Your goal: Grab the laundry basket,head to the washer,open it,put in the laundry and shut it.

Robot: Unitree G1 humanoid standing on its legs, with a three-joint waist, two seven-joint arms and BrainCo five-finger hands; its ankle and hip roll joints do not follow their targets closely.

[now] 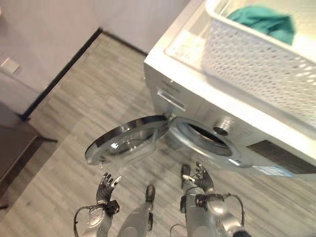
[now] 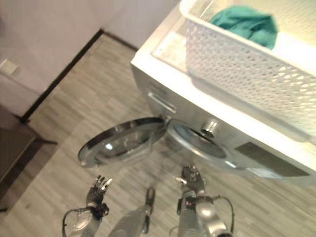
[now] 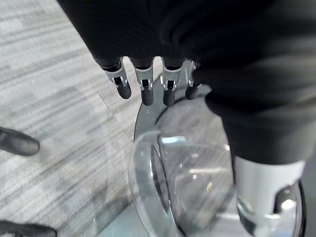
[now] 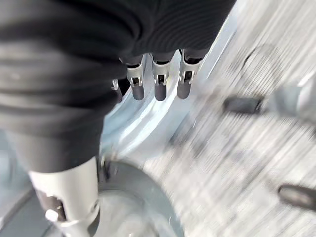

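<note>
Fingers of both hands hang relaxed and apart, holding nothing: the left hand [image 1: 106,185] sits low beneath the swung-open door [image 1: 129,139], the right hand [image 1: 201,178] below the drum opening [image 1: 210,136]. On top of the washer [image 1: 185,84] rests the white basket [image 1: 256,64], with teal laundry [image 1: 264,20] inside.
</note>
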